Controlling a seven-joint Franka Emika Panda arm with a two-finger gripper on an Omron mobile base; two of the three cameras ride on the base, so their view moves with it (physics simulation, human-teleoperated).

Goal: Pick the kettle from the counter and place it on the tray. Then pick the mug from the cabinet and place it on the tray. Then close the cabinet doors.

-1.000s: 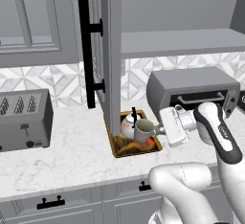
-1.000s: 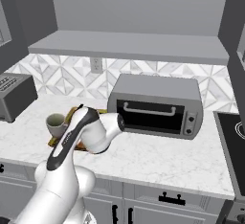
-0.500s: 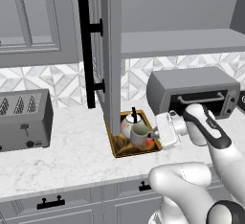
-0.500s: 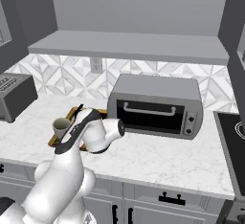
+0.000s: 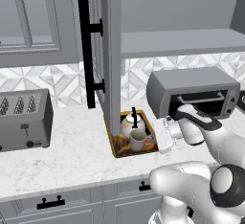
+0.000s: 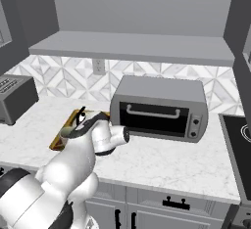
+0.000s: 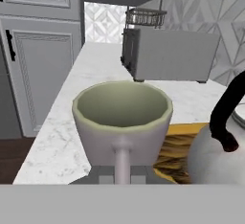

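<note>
Mug [image 5: 138, 140]: seen just right of centre in the left base view, upright over the tray [image 5: 117, 147], in front of and just beside the kettle [image 5: 130, 124]; in the hand view it sits lower centre, mouth up, its handle toward the camera.
Fingers [image 5: 152, 137]: closed on the mug's handle, as seen in the hand view; whether the mug rests on the tray cannot be told.
Kettle: set on the tray, black handle upright; at the right edge of the hand view.
Tray: lying on the counter [image 5: 72, 156], centre of the left base view, under the open door [image 5: 106, 55].
Door: standing open, edge-on, its black bar handle at upper left of centre.
Toaster oven [image 6: 158, 108]: on the counter, centre of the right base view.
Toaster [image 5: 23, 119]: at the left edge, on the counter.
</note>
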